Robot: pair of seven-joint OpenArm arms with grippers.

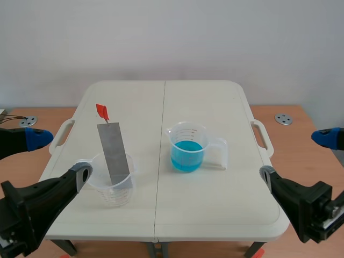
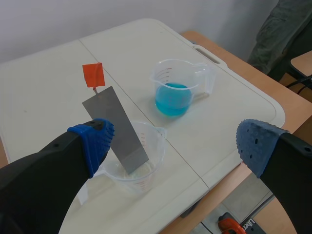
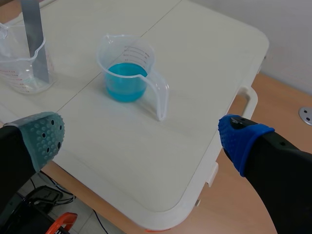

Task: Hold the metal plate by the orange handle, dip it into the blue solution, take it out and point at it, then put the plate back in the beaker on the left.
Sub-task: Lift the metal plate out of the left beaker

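A grey metal plate (image 1: 113,153) with an orange handle (image 1: 102,112) leans in a clear empty beaker (image 1: 112,181) on the left of the white table. To its right stands a clear beaker with blue solution (image 1: 187,148). My left gripper (image 1: 56,156) is open at the table's left edge, and the plate (image 2: 116,130) and its beaker (image 2: 132,160) lie just ahead of it, with the blue beaker (image 2: 174,87) farther off. At the table's right edge my right gripper (image 1: 298,153) is open; the blue beaker (image 3: 127,69) sits ahead of it, the plate (image 3: 35,39) beyond.
The white folding table (image 1: 215,107) has carry handles on both sides and a seam down its middle. It stands on a wooden surface (image 1: 298,115) with two small metal discs (image 1: 283,119).
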